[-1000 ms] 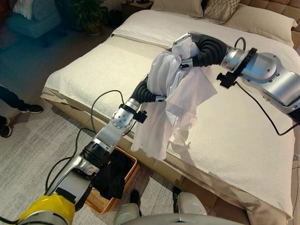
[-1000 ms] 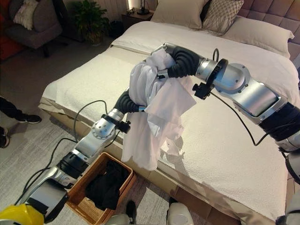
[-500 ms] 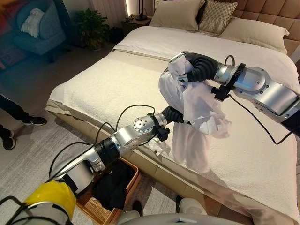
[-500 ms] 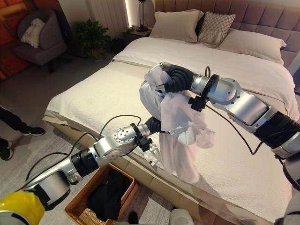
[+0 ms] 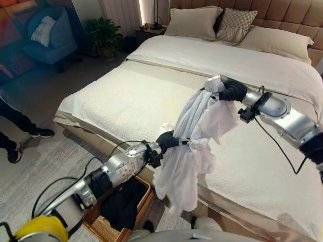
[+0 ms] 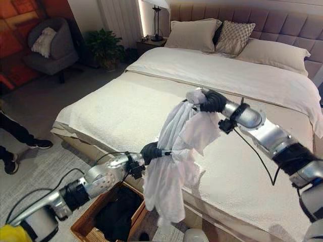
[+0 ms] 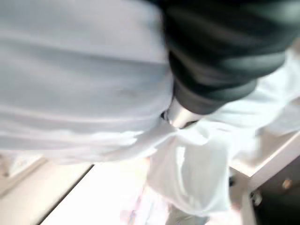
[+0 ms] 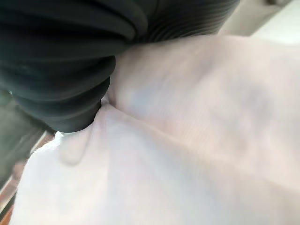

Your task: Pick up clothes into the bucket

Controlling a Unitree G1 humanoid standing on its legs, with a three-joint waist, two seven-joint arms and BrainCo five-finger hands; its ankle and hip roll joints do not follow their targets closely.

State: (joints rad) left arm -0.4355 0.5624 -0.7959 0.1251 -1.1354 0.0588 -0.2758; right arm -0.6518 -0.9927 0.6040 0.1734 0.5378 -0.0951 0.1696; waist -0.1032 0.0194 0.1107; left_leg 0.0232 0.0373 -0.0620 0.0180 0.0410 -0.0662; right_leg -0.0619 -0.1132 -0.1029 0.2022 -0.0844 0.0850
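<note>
white garment (image 6: 174,156) lowered – both hands gripping, near basket (image 6: 83,228)

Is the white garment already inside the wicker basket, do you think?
No, the white garment hangs above the bed edge beside the wicker basket, which holds dark clothes.

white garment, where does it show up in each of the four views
Left eye view: the white garment hangs at centre, between the right hand and the left hand, over the bed edge.
Right eye view: centre, same hang, right of the basket.
Left wrist view: white cloth past the dark cover.
Right wrist view: cloth beside the cover.
Shared landmark: the basket in both eye views.
</note>
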